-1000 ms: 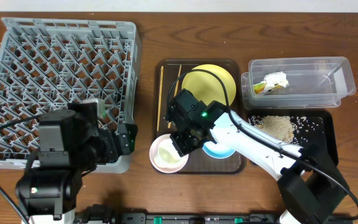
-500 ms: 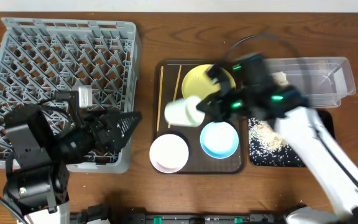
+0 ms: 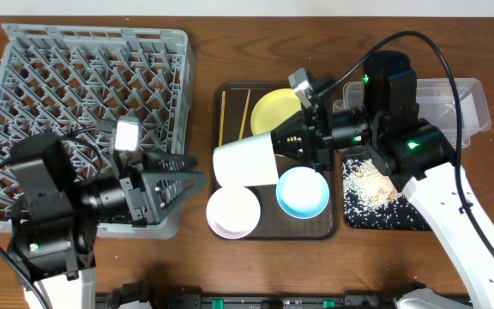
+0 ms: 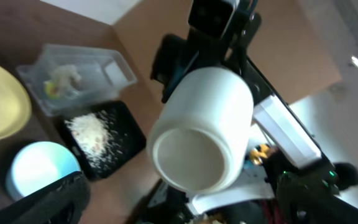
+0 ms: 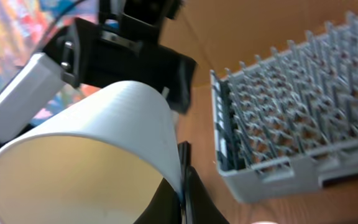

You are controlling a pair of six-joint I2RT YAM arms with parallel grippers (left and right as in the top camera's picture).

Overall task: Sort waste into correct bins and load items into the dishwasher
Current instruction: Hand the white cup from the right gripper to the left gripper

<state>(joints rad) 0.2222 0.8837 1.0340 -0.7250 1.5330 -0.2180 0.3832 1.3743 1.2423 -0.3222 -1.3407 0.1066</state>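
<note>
**Handover seemingly taking shape between the arms**

On the desk (image 3: 204, 51), the grey dish rack (image 3: 93, 34) is sitting on the left arm's side, likely beyond the right arm's easy reach. The brown tray (image 3: 268, 219) is lying mid-desk. Above it the white cup (image 3: 245, 161) is hanging sideways, base pointing left, probably so it can be passed across. The right claw (image 3: 286, 146) is pinching the cup's rim wall. The left claw (image 3: 185, 170) is facing the base with fingers spread apart, gripping nothing, near it but apart.
</note>
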